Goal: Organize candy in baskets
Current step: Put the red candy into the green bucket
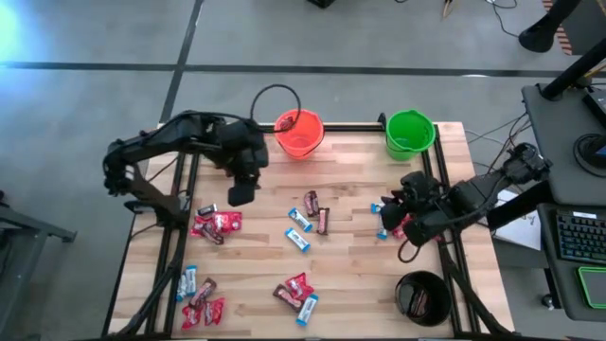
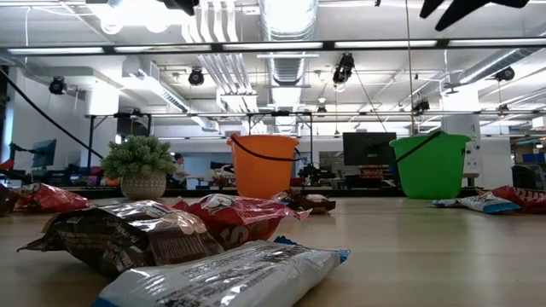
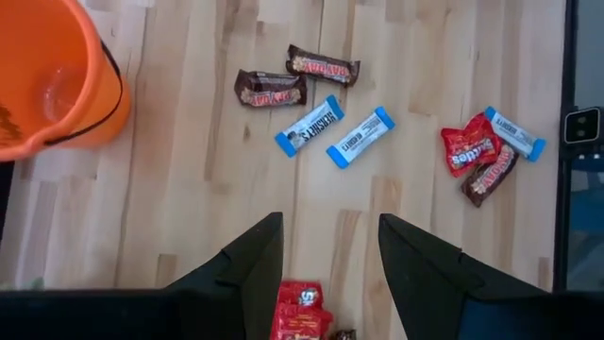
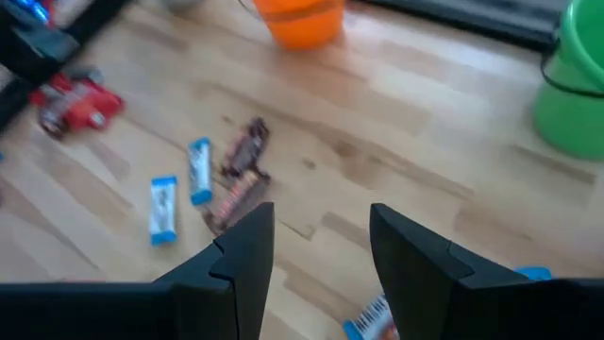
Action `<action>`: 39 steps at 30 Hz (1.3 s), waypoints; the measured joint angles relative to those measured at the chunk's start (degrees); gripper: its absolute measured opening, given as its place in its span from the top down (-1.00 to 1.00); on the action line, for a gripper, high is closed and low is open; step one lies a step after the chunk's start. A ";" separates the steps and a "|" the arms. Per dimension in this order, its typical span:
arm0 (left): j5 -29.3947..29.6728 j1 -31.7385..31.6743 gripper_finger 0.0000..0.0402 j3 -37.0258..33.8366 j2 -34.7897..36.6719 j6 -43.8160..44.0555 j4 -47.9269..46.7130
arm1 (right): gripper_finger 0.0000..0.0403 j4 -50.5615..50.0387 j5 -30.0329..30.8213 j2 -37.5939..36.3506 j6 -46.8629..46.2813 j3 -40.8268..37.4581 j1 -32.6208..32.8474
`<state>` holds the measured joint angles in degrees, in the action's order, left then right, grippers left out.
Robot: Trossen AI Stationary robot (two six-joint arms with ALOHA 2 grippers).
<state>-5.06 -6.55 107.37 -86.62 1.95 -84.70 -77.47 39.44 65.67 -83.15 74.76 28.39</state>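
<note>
Red, blue-and-white and brown candy bars lie scattered flat on the wooden table. The orange basket and green basket stand at the far edge. The black basket stands at the near right corner. My left gripper hangs open just beyond a pile of red candy; that red candy shows between its fingers in the left wrist view. My right gripper is open over a blue-and-white candy and a red candy by the right edge.
Two blue-and-white bars and two brown bars lie mid-table. More candy is heaped near the near-left corner and at the near middle. A potted plant stands at the table's far edge. Bare wood lies between the two far baskets.
</note>
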 joint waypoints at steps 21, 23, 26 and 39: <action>0.00 0.00 0.21 -22.62 13.17 0.16 13.96 | 0.18 -0.57 -20.81 0.13 9.82 -6.19 -12.98; 0.00 0.00 0.21 -23.15 12.82 -0.39 15.38 | 0.18 -0.14 -22.43 0.13 10.61 -8.36 -13.56; 0.00 0.00 0.21 -23.56 12.38 -1.36 16.07 | 0.18 0.22 -23.45 0.13 10.56 -11.34 -13.82; 0.00 -0.02 0.21 -23.63 12.14 -1.25 16.16 | 0.18 5.70 -30.69 0.11 10.54 -19.91 -13.80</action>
<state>-5.06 -6.57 83.74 -74.48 0.70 -68.53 -71.76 8.75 65.78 -72.60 54.85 14.59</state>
